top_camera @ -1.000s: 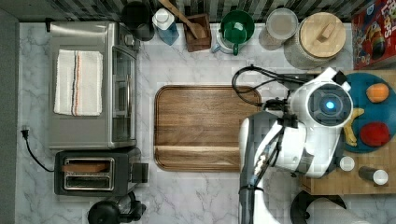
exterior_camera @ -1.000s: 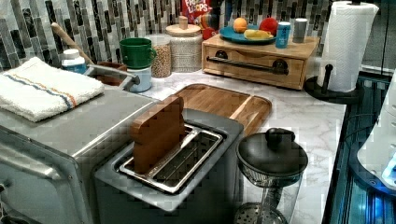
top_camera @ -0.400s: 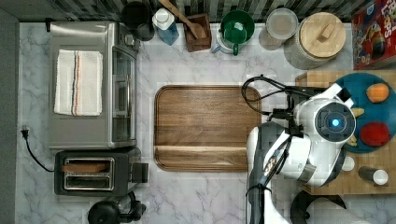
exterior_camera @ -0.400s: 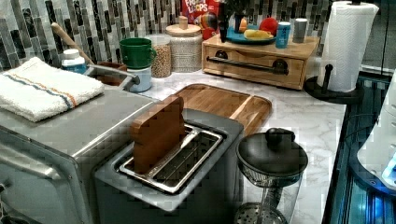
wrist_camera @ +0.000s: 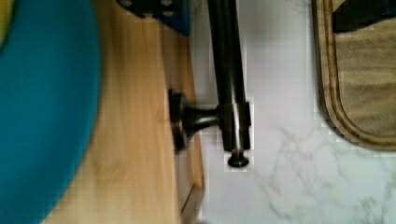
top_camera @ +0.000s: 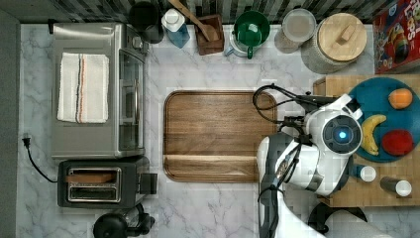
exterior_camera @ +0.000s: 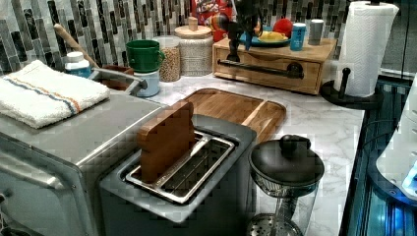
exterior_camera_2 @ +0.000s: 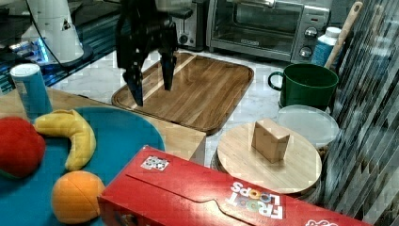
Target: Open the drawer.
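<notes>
Gripper (exterior_camera_2: 150, 92) hung with fingers spread at upper left of the right view, we saw it grasping nothing, drawer (exterior_camera: 268, 66) sat closed at upper right of the left view, black bar handle (wrist_camera: 229, 74) beside the marble desk (wrist_camera: 280, 93).

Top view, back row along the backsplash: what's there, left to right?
Dark pot → blue bottle with white cap → wooden holder with a spoon → green mug → glass jar with clear lid → canister with wooden lid → red cereal box.
</notes>
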Action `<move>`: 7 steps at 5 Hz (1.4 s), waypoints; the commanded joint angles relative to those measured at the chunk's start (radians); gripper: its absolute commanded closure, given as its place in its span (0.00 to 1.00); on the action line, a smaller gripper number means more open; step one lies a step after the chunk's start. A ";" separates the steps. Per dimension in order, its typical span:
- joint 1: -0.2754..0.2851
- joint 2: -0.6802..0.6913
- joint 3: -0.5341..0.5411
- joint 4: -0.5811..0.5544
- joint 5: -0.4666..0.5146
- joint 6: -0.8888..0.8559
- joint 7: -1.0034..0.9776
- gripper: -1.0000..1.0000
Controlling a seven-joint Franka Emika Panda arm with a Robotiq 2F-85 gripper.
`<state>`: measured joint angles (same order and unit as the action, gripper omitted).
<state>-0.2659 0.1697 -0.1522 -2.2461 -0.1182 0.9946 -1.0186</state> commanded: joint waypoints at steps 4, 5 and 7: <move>0.109 0.025 0.036 -0.062 0.056 0.052 0.122 0.00; 0.112 0.056 0.080 -0.061 0.106 0.072 0.101 0.00; 0.121 0.085 0.145 -0.086 0.186 0.116 0.012 0.00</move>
<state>-0.2808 0.2460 -0.1445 -2.2910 0.0178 1.0918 -0.9595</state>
